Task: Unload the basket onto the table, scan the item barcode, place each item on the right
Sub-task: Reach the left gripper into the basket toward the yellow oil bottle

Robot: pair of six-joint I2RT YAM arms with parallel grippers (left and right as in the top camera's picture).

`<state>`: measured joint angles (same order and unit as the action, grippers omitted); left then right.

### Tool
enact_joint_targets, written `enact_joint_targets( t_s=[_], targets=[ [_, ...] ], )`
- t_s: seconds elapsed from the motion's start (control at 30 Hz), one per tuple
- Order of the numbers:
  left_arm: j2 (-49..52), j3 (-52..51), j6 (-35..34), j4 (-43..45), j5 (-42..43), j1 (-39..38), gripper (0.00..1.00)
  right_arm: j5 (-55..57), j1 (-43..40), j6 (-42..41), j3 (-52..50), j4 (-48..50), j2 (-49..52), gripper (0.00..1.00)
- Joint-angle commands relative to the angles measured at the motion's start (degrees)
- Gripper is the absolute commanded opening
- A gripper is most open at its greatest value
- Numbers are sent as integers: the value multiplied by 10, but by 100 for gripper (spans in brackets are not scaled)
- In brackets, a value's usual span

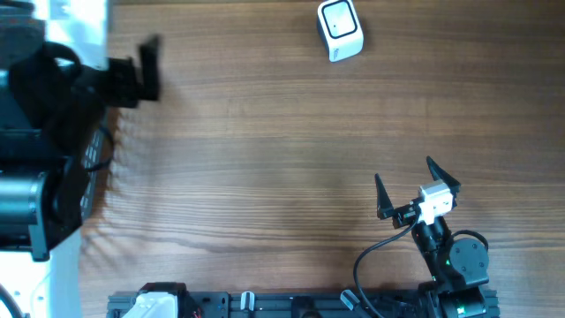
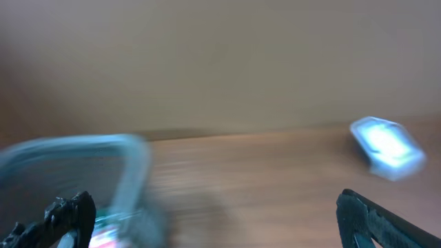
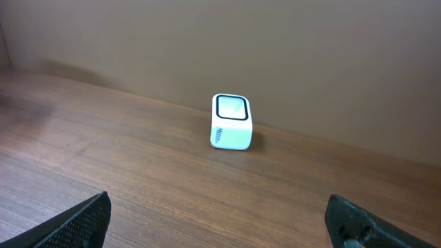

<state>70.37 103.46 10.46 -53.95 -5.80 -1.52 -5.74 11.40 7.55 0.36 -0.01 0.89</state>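
- the white barcode scanner [image 1: 340,29] stands on the wooden table [image 1: 265,159] at the top of the overhead frame, right of centre, well apart from both arms.
- the right gripper [image 1: 404,175] is in the lower right of the overhead frame, jaws spread wide with nothing between them. in its wrist view the scanner sits just above centre.
- the left gripper [image 2: 210,207] is at the upper left of the overhead frame, blurred. its wrist view shows the jaws wide apart, gripping nothing.
- a blurred grey-blue basket [image 2: 76,172] fills the lower left of the left wrist view, beside one finger. contact cannot be told.
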Motion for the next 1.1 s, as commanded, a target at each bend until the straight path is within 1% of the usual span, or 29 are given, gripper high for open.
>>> enact_joint_targets(
  t_s=[0.0,0.03,0.1,0.17,0.33,0.43,0.47,0.5,0.53,0.57,0.6,0.67,0.73,0.83,0.9,1.07],
  targets=[
    [4,10,6,8,-178,92,100,3,-2,-1,-1,3,-2,100],
    [14,10,-19,1,-176,148,100,3,-2,-1,-1,3,-2,100],
    [36,10,-37,-6,-162,215,100,3,-2,-1,-1,3,-2,100],
    [67,10,-40,-20,-116,283,100,3,-2,-1,-1,3,-2,100],
    [174,7,-49,-82,-15,384,100,3,-2,-1,-1,3,-2,100],
    [224,7,-47,-105,13,405,100,3,-2,-1,-1,3,-2,100],
    [241,7,-38,-115,14,411,100,3,-2,-1,-1,3,-2,99],
    [257,7,-9,-127,23,415,98,3,-2,-1,-1,3,-2,100],
    [268,6,17,-135,35,418,91,3,-2,-1,-1,3,-2,100],
    [281,6,45,-140,57,421,86,3,-2,-1,-1,3,-2,99],
    [291,6,60,-141,72,423,84,3,-2,-1,-1,3,-2,100],
    [312,6,75,-141,77,426,85,3,-2,-1,-1,3,-2,100],
    [332,3,89,-142,79,426,91,3,-2,-1,-1,3,-2,100],
    [358,-7,104,-140,81,426,93,3,-2,-1,-1,3,-2,100],
    [374,-9,117,-142,89,426,92,3,-2,-1,-1,3,-2,100],
    [404,-44,119,-126,90,426,90,3,-2,-1,-1,3,-2,100]
  ],
)
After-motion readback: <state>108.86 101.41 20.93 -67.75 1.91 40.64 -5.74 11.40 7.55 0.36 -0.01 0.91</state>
